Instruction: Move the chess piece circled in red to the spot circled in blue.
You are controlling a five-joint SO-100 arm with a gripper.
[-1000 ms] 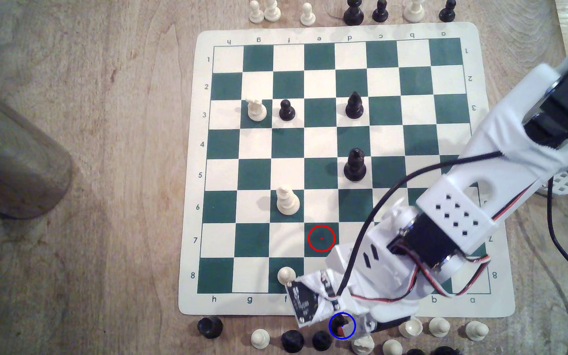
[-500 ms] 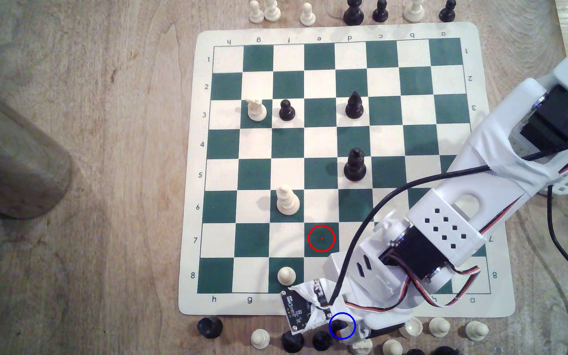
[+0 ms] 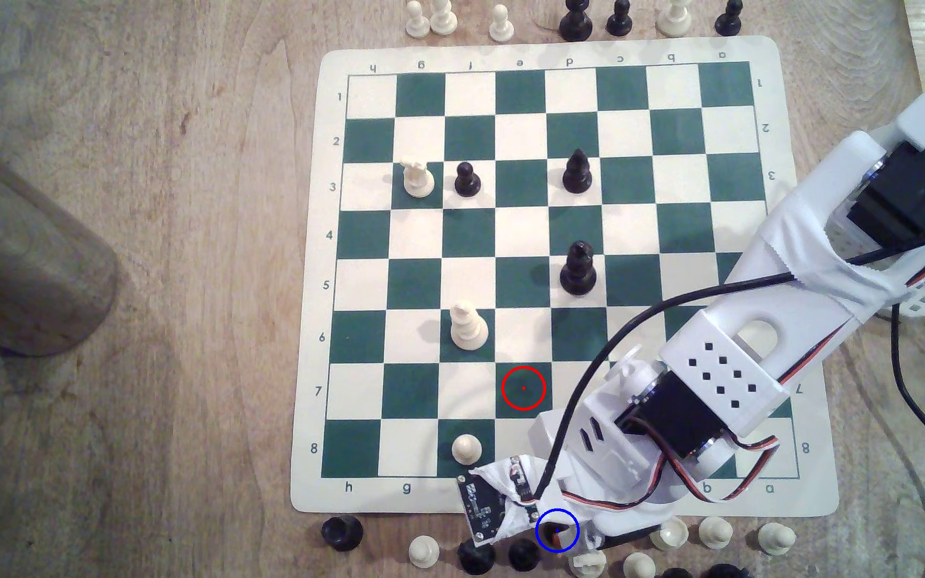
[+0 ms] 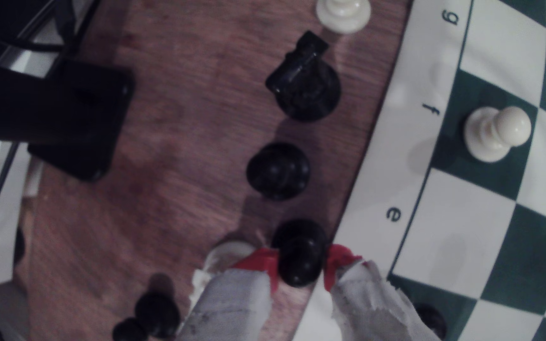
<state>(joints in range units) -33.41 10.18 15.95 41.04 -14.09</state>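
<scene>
The black pawn (image 4: 299,254) stands upright on the wood just off the mat's edge by the letter e. It sits between the two red fingertips (image 4: 263,260) of my gripper (image 4: 301,265), which press on its sides. In the exterior view my gripper (image 3: 557,532) hangs over the blue-ringed spot (image 3: 566,522) below the board. A dark bit of the pawn (image 3: 550,531) and a red fingertip show inside the ring. The red ring (image 3: 523,388) lies around an empty green square at e7.
Captured pieces line the wood beside the pawn: a black piece (image 4: 278,170), a black knight (image 4: 303,85) and a white piece (image 4: 229,254) against one finger. A white pawn (image 3: 466,447) stands on f8. More white pieces (image 3: 715,531) stand at the exterior view's right.
The arm has lowered over the blue ring, still gripping the pawn. In the last half second it barely moved.
</scene>
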